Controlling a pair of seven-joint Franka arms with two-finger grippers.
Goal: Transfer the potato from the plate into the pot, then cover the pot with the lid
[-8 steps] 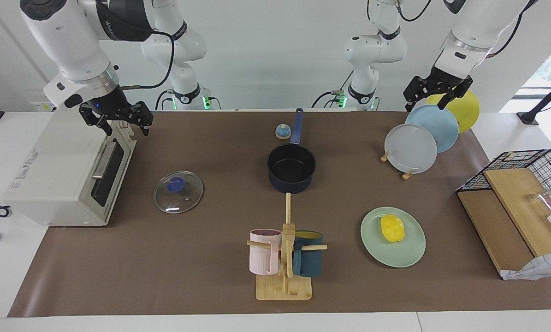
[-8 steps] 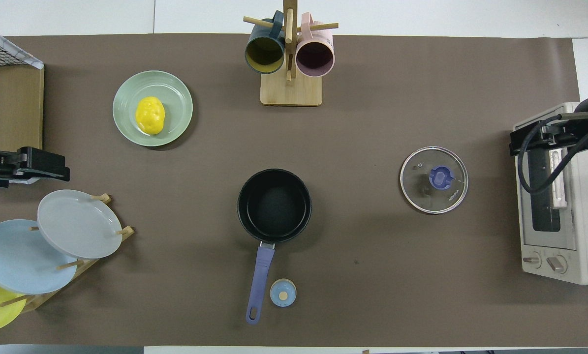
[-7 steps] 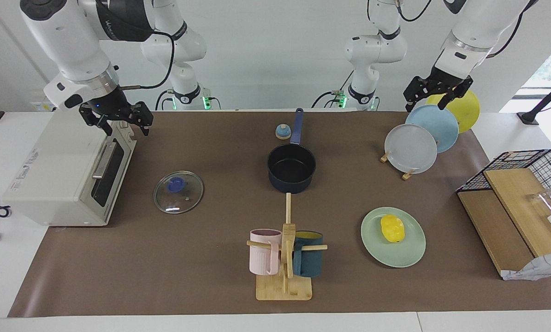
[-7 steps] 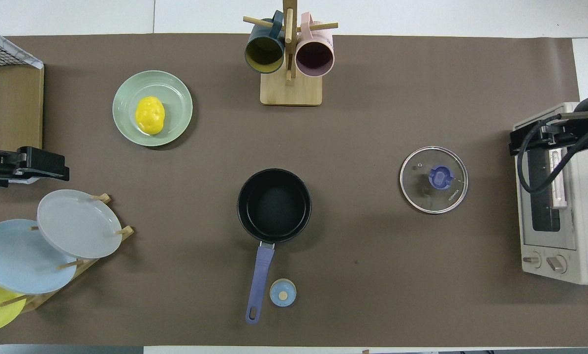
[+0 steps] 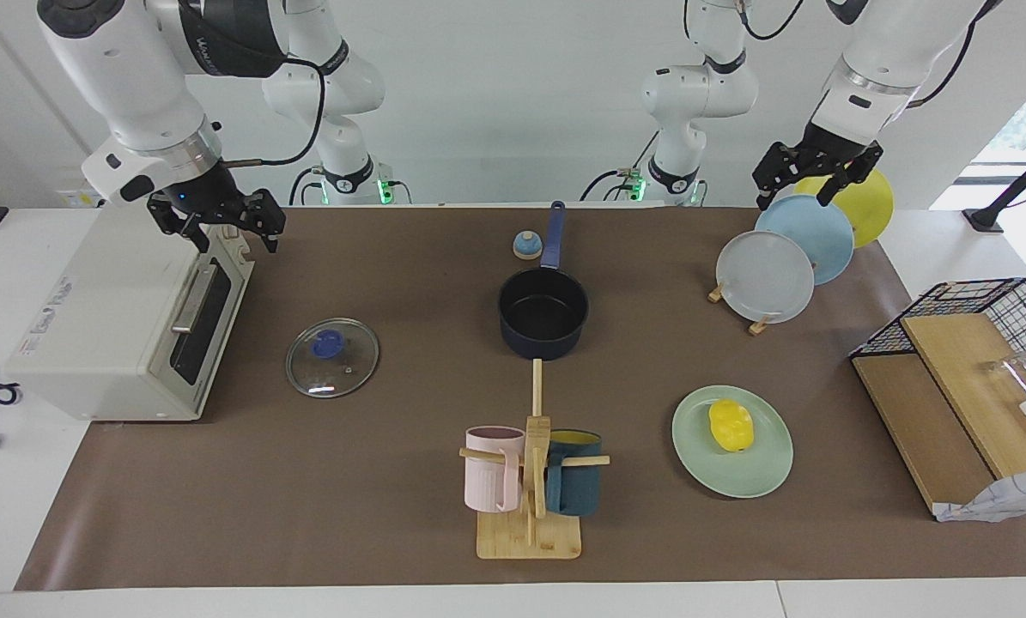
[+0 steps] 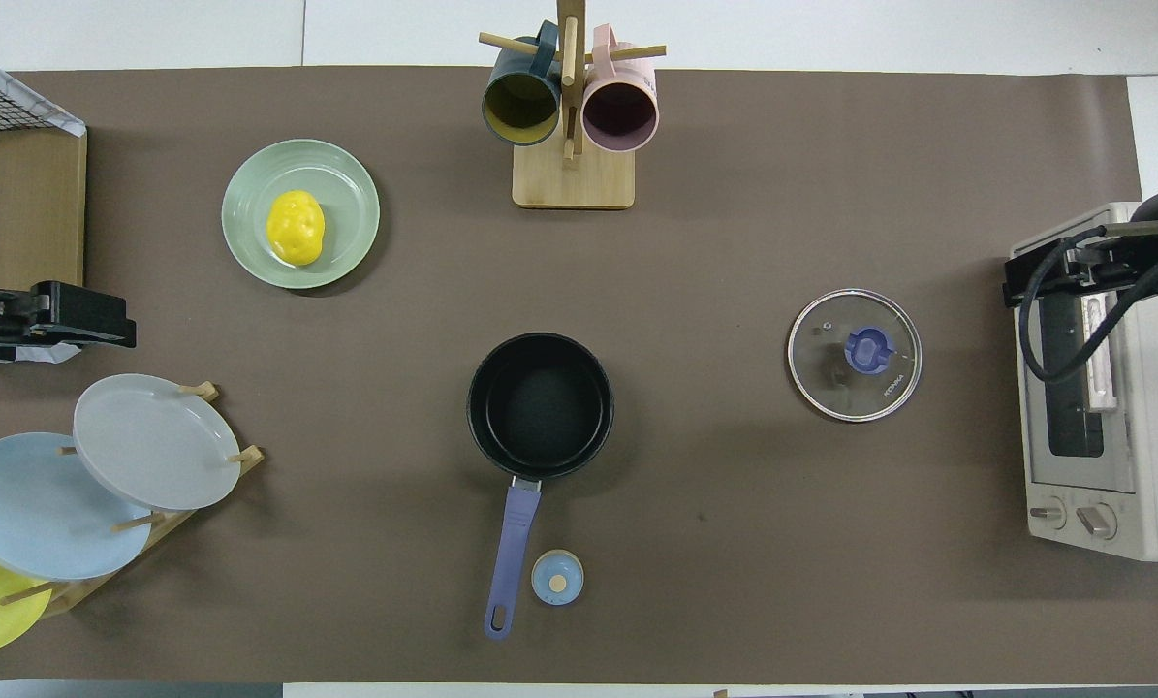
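The yellow potato [image 5: 730, 425] [image 6: 296, 227] lies on the mint-green plate [image 5: 761, 474] [image 6: 348, 179] toward the left arm's end of the table. The navy pot [image 5: 543, 313] [image 6: 540, 405] stands mid-table, empty, with its handle pointing toward the robots. The glass lid [image 5: 351, 360] [image 6: 830, 373] lies flat on the mat between the pot and the toaster oven. My left gripper [image 5: 800, 190] [image 6: 118, 330] is open and empty, raised over the plate rack. My right gripper [image 5: 233, 233] [image 6: 1019, 281] is open and empty, over the toaster oven's top corner.
A white toaster oven [image 5: 126, 318] stands at the right arm's end. A mug tree [image 5: 531, 468] with a pink and a teal mug stands farther from the robots than the pot. A plate rack [image 5: 770, 275], a small blue dome [image 5: 526, 245] and a wire basket [image 5: 968, 343] also stand on the table.
My left gripper has shifted very slightly over the plate rack. The right arm and all the objects have not moved.
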